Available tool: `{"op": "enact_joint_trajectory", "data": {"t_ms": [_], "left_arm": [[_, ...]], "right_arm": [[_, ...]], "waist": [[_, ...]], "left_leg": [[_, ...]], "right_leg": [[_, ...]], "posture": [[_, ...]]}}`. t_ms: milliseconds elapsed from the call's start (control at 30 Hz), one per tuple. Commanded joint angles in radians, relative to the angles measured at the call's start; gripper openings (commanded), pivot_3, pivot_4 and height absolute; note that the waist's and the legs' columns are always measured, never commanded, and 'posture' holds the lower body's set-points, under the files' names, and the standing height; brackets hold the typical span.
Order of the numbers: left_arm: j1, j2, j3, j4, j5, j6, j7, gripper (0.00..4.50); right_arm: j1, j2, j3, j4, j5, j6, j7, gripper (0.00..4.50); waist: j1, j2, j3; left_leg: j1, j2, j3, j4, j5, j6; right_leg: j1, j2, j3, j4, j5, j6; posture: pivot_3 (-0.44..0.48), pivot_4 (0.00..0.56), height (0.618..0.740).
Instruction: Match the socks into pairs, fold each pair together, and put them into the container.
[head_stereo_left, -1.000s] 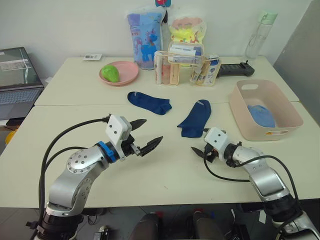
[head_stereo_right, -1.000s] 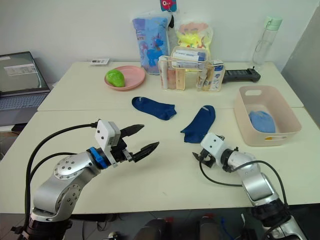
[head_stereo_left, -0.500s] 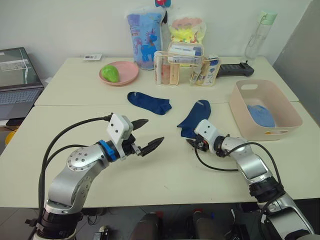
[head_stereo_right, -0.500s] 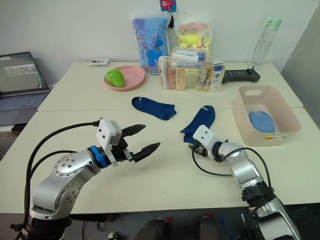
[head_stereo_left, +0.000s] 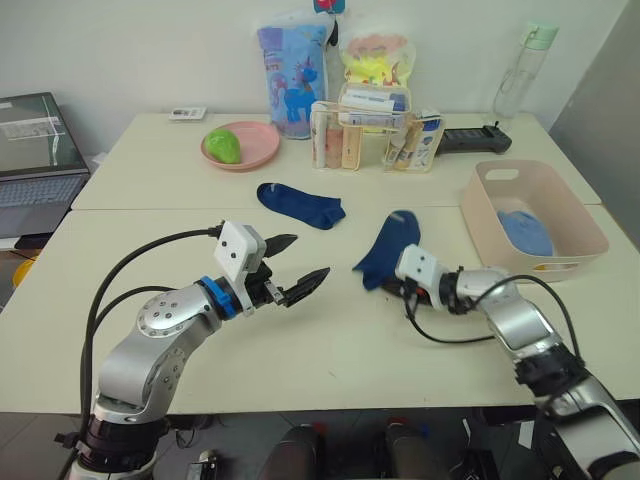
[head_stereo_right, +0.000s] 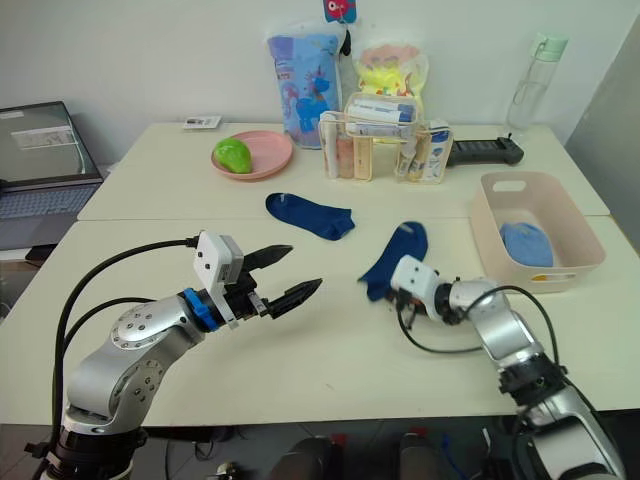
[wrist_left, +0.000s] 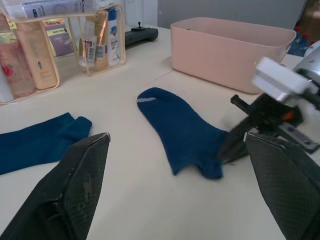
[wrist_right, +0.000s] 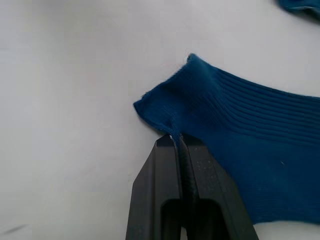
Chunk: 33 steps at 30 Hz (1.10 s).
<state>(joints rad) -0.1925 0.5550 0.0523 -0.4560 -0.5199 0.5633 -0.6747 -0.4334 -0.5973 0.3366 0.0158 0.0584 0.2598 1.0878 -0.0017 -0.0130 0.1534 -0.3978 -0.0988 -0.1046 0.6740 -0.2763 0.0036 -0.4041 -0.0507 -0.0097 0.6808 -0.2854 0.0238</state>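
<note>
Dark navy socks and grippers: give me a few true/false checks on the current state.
1. The right gripper is shut on the edge of a dark navy knit sock. True.
2. The left gripper holds the other dark navy sock. False: it is open and empty, apart from that sock.
3. The pale pink rectangular plastic tub is empty. False: a light blue sock bundle lies inside.
4. Both navy socks lie outside the tub. True.

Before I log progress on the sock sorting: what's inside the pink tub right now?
Inside the container lies a light blue bundle, apparently folded socks. Whether anything sits beneath it cannot be seen.
</note>
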Motion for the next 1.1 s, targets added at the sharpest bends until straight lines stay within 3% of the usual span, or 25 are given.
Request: {"op": "enact_joint_trajectory", "data": {"t_ms": [33,133,300,533,733,833,1100], "left_arm": [[-0.012,0.031,0.019,-0.002,-0.041,0.029,-0.038,4.50],[-0.011,0.052,0.010,0.012,-0.044,0.042,-0.065,4.50],[-0.077,0.058,-0.108,0.133,0.038,0.001,-0.137,4.50],[-0.240,-0.041,-0.222,0.359,0.155,-0.105,-0.165,4.50],[-0.455,-0.212,-0.373,0.731,0.326,-0.298,-0.213,4.50],[-0.518,-0.280,-0.396,0.888,0.372,-0.376,-0.232,3.87],[-0.544,-0.307,-0.426,1.044,0.461,-0.464,-0.315,1.24]], "right_arm": [[0.034,-0.062,0.009,-0.105,0.039,-0.073,0.120,0.04],[0.090,-0.104,0.012,-0.184,0.081,-0.073,0.182,0.04],[0.225,-0.215,0.013,-0.310,0.167,-0.071,0.302,0.04],[0.209,-0.192,0.016,-0.303,0.168,-0.056,0.281,0.04],[0.201,-0.191,0.012,-0.310,0.157,-0.043,0.257,0.04],[0.209,-0.196,0.011,-0.321,0.159,-0.040,0.249,0.00],[0.216,-0.207,-0.002,-0.334,0.171,-0.031,0.241,0.00]], "waist": [[0.000,0.000,0.000],[0.000,0.000,0.000],[0.010,-0.001,0.000],[0.012,-0.001,0.001],[0.026,-0.002,0.001],[0.025,-0.004,0.002],[0.013,-0.004,0.002]], "left_leg": [[0.000,0.000,0.000,0.000,0.000,0.000],[0.000,0.000,0.000,0.000,0.000,0.000],[-0.001,0.000,-0.001,0.001,0.000,0.000],[-0.001,0.000,-0.001,0.002,0.000,0.000],[-0.002,-0.001,-0.001,0.004,0.000,0.000],[-0.002,-0.001,-0.001,0.003,0.000,0.000],[-0.002,-0.001,-0.001,0.003,0.000,0.000]], "right_leg": [[0.000,0.000,0.000,0.000,0.000,0.000],[0.000,0.000,0.000,0.000,0.000,0.000],[0.001,0.000,-0.001,-0.001,0.000,0.000],[0.001,0.000,-0.001,-0.001,0.001,0.000],[0.001,-0.001,-0.002,0.000,0.001,0.000],[0.000,-0.001,-0.001,-0.001,0.001,0.000],[0.000,0.000,-0.002,0.000,0.001,0.000]], "posture": [[0.000,0.150,0.740],[0.000,0.150,0.740],[0.000,0.150,0.740],[0.000,0.150,0.740],[0.000,0.150,0.740],[0.000,0.150,0.740],[0.000,0.150,0.740]]}}
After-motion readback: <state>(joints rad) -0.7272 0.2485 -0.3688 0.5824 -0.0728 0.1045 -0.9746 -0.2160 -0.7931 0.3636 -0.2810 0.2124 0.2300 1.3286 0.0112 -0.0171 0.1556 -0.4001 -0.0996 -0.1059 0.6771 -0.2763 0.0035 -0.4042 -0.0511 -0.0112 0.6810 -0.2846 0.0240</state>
